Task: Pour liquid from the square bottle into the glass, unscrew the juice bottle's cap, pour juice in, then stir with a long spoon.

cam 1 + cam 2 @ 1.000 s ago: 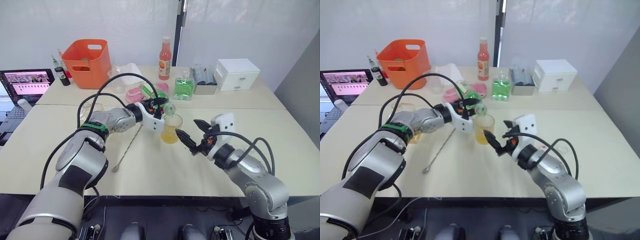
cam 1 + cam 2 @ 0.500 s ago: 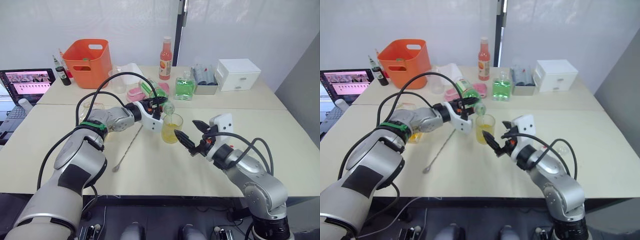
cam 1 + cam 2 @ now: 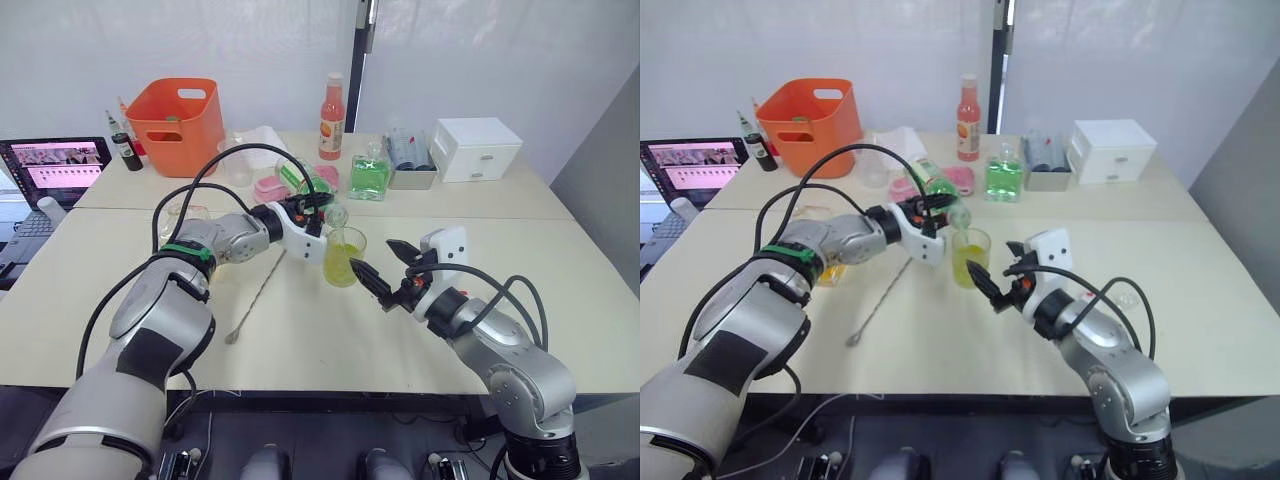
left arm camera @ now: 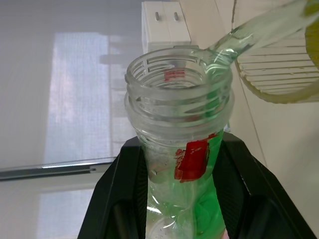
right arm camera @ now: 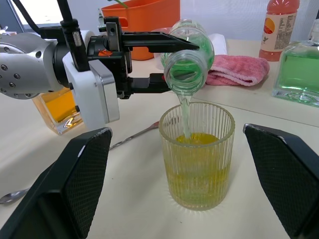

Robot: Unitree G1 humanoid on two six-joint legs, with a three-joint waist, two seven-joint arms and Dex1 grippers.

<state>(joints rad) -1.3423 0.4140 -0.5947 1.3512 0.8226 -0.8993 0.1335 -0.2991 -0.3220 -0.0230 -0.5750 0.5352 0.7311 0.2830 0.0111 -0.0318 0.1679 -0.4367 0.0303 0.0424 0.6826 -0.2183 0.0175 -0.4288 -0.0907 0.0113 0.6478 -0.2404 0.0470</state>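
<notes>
My left gripper [image 3: 316,203] is shut on the juice bottle [image 3: 309,184], which is tipped mouth-down over the glass [image 3: 343,258]. A thin stream of pale green juice [image 5: 185,115] falls from its bare neck [image 4: 178,89] into the glass [image 5: 197,159], which holds yellow-green liquid to over half its height. The cap is out of view. My right gripper [image 3: 371,255] stands open just right of the glass, touching nothing. The square bottle [image 5: 57,112] with yellow-orange liquid stands behind my left forearm. The long spoon [image 3: 255,297] lies flat on the table, left of the glass.
Along the back stand an orange basket [image 3: 180,115], an orange-red bottle [image 3: 331,103], a green square bottle [image 3: 368,176] and a white drawer box [image 3: 472,147]. A pink cloth [image 5: 234,69] lies behind the glass. A laptop [image 3: 55,165] sits far left.
The juice bottle has tipped a little further and juice now streams out. The glass's contents have turned from orange to yellow-green and risen slightly. Neither arm has shifted much.
</notes>
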